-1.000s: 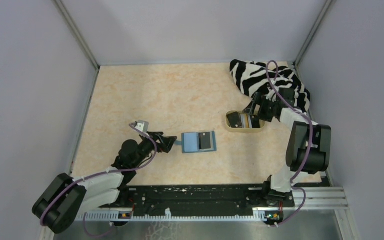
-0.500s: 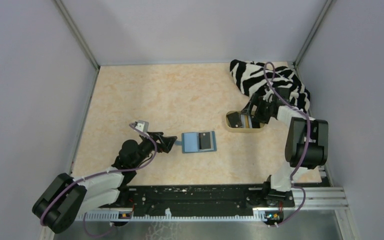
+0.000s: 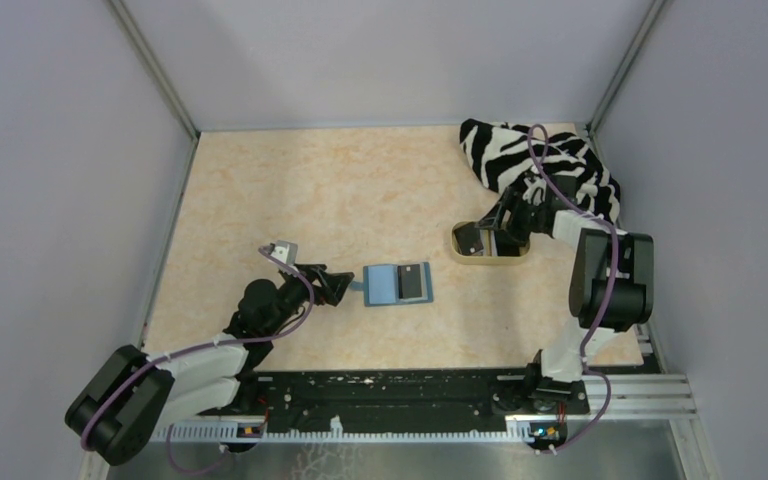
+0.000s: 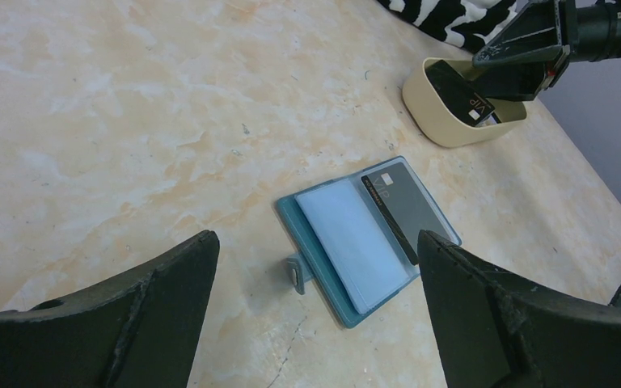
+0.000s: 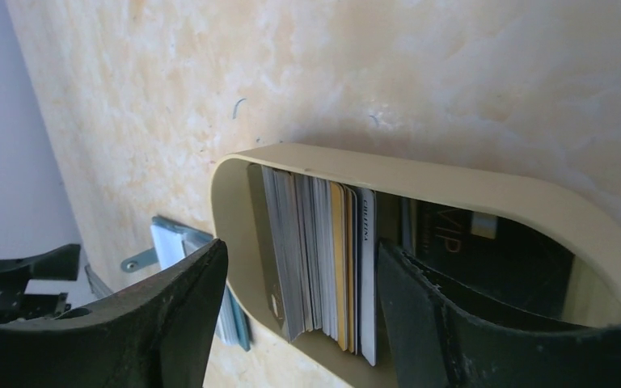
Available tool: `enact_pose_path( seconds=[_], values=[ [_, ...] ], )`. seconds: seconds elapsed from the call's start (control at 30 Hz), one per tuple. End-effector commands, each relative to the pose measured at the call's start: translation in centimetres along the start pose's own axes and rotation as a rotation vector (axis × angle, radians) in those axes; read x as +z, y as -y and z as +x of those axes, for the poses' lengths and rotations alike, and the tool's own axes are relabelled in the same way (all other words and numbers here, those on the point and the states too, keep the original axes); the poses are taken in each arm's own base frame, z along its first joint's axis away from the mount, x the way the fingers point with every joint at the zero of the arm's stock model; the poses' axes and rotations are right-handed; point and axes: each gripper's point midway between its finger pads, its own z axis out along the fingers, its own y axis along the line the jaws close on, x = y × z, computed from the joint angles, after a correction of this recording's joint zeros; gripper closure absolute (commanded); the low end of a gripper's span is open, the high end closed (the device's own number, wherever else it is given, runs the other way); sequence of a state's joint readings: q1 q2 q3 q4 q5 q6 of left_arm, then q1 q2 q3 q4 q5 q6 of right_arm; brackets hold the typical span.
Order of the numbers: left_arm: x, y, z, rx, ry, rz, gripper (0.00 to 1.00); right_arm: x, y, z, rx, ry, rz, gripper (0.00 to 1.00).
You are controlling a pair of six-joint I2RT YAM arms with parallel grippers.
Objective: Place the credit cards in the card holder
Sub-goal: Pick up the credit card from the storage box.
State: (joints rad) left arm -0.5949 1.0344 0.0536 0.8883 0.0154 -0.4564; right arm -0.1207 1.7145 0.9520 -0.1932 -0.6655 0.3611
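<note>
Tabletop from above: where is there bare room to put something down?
The widest bare stretch of the beige marbled tabletop lies far left, between the left wall and the zebra-striped cloth. Another runs between the open teal card holder and the black base rail. Crowded: the right, around the tan oval tray.

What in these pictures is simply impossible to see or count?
- How many credit cards stand in the tray: in the right wrist view their edges are packed tight; in the top view the right gripper covers them.
- Most of the card holder: in the right wrist view it lies behind a finger.
- The print on the black card in the holder: too small in the left wrist view.
</note>
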Motion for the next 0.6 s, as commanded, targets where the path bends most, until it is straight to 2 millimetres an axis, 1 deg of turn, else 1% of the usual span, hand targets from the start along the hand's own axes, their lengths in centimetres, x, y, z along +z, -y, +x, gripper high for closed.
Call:
enact_pose_path(
  seconds=[0.0, 0.1, 0.33, 0.43, 0.57],
  values=[
    [0.3, 0.2, -0.5, -0.008, 0.012, 0.001, 0.02, -0.5, -3.4, -0.7, -0.003, -0.005, -0.149, 0.35],
    [0.4, 0.2, -0.5, -0.008, 0.01, 0.0, 0.02, -0.9, -3.9, -0.9, -0.008, 0.003, -0.17, 0.38],
    [0.5, 0.1, -0.4, -0.009, 0.003, -0.005, 0.02, -1.4, -4.1, -1.2, 0.005, 0.011, -0.196, 0.44],
    [0.6, 0.2, -0.4, -0.008, 0.002, -0.004, 0.02, -1.4, -4.5, -1.0, 0.004, -0.002, -0.228, 0.47],
    [0.6, 0.1, -0.4, -0.009, -0.001, -0.007, 0.02, -1.0, -4.2, -0.4, 0.021, -0.033, -0.247, 0.46]
  ],
)
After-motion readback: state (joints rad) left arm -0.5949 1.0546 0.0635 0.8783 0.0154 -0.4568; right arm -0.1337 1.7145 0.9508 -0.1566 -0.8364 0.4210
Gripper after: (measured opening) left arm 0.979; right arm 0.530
